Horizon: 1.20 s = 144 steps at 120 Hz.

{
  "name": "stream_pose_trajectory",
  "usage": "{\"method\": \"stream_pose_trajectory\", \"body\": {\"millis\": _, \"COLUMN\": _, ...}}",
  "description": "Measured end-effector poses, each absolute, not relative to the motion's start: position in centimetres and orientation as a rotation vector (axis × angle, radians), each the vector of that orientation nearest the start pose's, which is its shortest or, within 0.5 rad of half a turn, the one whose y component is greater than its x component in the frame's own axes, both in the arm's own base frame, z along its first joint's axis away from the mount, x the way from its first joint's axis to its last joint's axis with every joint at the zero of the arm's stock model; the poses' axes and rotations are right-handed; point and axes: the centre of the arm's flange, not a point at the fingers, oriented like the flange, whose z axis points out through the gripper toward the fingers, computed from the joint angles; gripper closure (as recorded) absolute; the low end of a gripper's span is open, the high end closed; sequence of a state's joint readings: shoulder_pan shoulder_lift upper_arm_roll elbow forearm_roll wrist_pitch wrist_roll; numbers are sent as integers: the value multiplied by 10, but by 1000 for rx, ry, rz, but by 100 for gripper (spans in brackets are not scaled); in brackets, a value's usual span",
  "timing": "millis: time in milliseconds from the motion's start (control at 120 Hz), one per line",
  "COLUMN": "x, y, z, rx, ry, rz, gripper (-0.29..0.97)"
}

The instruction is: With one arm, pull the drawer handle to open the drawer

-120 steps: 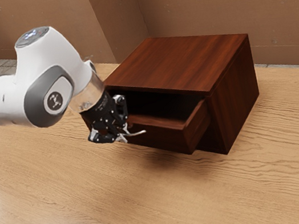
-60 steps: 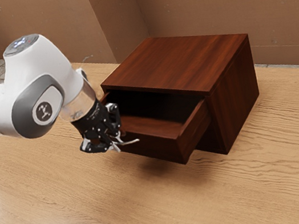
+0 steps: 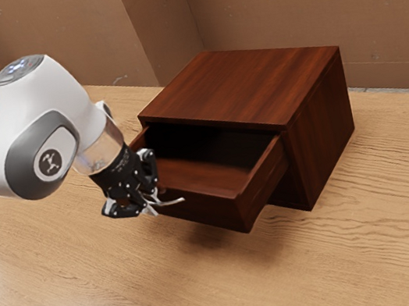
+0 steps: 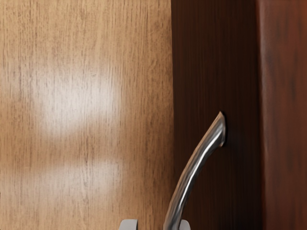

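A dark wooden cabinet [image 3: 256, 88] stands on the table, and its single drawer [image 3: 218, 186] sticks out toward the exterior view's left, partly open. A thin silver handle [image 3: 167, 201] curves off the drawer front. My black gripper [image 3: 144, 203] is shut on that handle, at the front face of the drawer. In the wrist view the silver handle [image 4: 194, 172] arcs from the dark drawer front [image 4: 216, 72] down toward my hand, with two pale fingertips [image 4: 128, 224] on either side of its lower end.
The light wooden tabletop [image 3: 134, 292] extends all around the cabinet, with brown walls behind. My white arm [image 3: 29, 144] comes in from the exterior view's left.
My gripper has moved toward the exterior view's lower left with the handle in it, and the drawer has slid further out of the cabinet.
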State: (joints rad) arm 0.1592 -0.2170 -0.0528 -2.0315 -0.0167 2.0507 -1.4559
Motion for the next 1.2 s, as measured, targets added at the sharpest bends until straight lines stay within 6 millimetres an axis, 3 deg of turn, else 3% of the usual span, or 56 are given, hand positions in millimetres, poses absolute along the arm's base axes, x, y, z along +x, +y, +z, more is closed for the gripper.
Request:
{"method": "stream_pose_trajectory", "body": {"millis": 608, "x": 515, "y": 52, "z": 564, "rx": -2337, "ry": -2308, "rz": -328, "gripper": 58}}
{"method": "stream_pose_trajectory", "body": {"millis": 692, "x": 515, "y": 62, "z": 566, "rx": -2316, "ry": -2329, "rz": -344, "gripper": 57}}
{"method": "stream_pose_trajectory", "body": {"millis": 917, "x": 511, "y": 63, "z": 577, "rx": -2324, "ry": -2335, "rz": -392, "gripper": 58}}
{"method": "stream_pose_trajectory", "body": {"millis": 1042, "x": 506, "y": 60, "z": 592, "rx": -2338, "ry": -2325, "rz": -444, "gripper": 58}}
{"method": "stream_pose_trajectory", "body": {"millis": 1108, "x": 502, "y": 50, "z": 612, "rx": -2368, "ry": -2313, "rz": -495, "gripper": 58}}
{"method": "stream_pose_trajectory", "body": {"millis": 1200, "x": 496, "y": 38, "z": 696, "rx": -2411, "ry": -2310, "rz": -604, "gripper": 46}}
